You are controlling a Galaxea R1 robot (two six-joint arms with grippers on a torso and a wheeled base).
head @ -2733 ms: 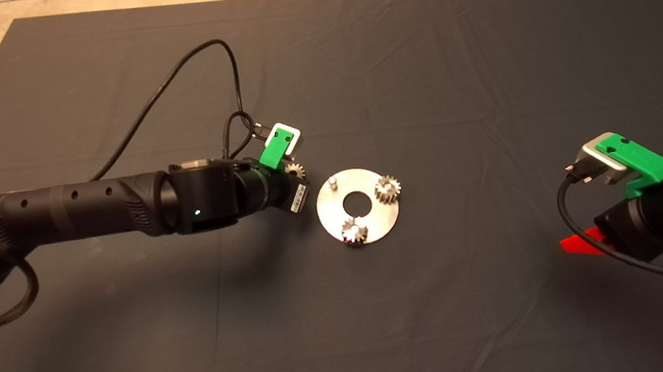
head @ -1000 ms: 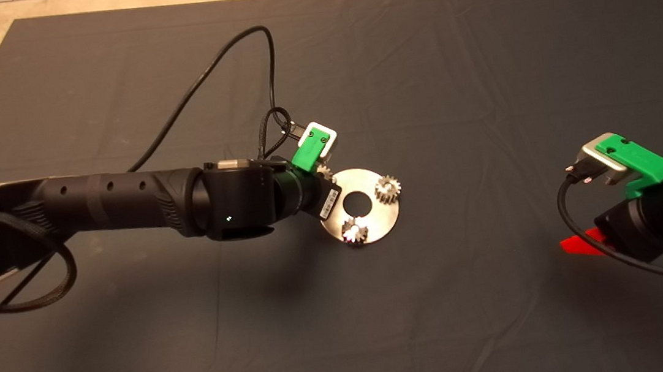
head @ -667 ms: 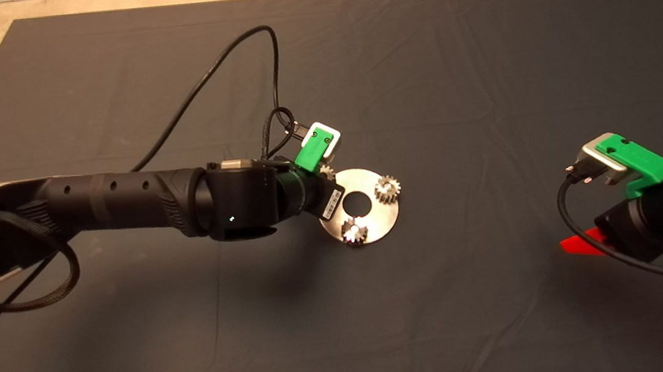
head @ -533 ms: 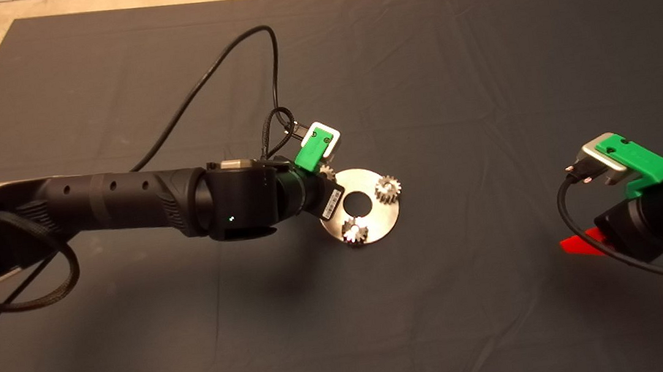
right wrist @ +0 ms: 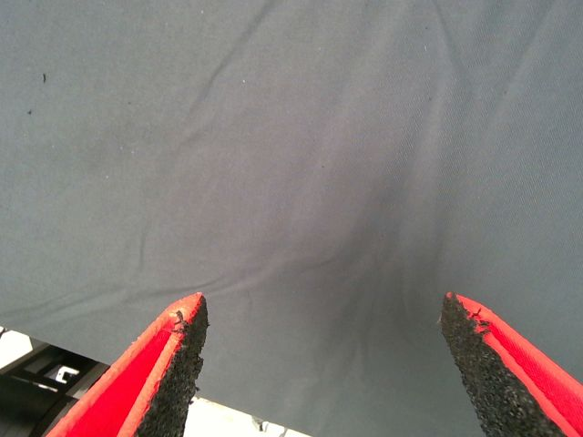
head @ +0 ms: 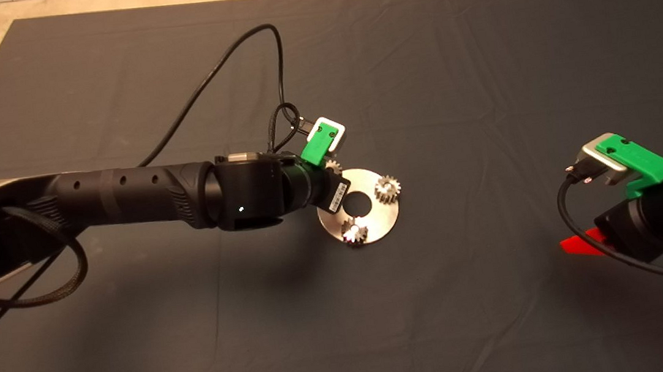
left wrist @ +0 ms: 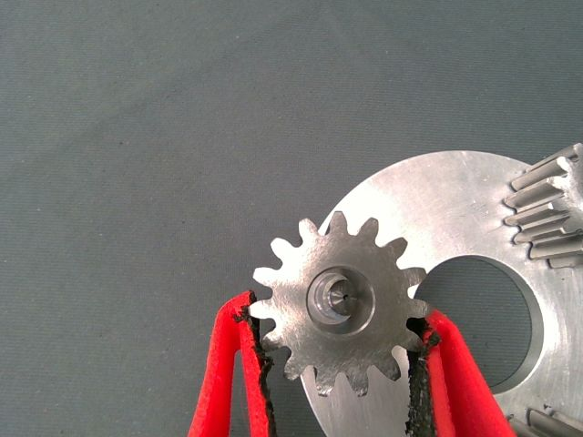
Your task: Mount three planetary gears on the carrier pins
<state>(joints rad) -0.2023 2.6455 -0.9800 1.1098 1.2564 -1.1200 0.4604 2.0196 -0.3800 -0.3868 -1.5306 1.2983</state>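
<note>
Seen close in the left wrist view: a small shiny steel gear (left wrist: 341, 309) with pointed teeth, flat face brushed, central bore filled by the rounded tip of a pin (left wrist: 342, 297). Clamped at its toothed sides between the black pads of the left gripper (left wrist: 339, 357), red fingers (left wrist: 225, 373) pressed against the teeth. Set over the edge of the round silver plate (left wrist: 455, 214), with part of the gear hanging past the plate's rim above the dark mat (left wrist: 146, 137). Beside the plate's large central hole, touching distance from it.

From overhead, two more gears on the same plate (head: 380, 211): one (head: 388, 188) at the plate's far right edge, one (head: 355, 231) at its near edge, each seated on its own pin. Third gear (head: 332, 165) at the plate's left edge, mostly hidden under the left gripper (head: 330, 177) and its green mount; only a few teeth visible there. Pins under the two seated gears hard to make out beyond a bright glint. In the left wrist view those two gears cut off by the frame.

Right gripper (right wrist: 323, 350) parked well to the right of the plate, fingers spread wide over bare mat on the counter, holding nothing.
</note>
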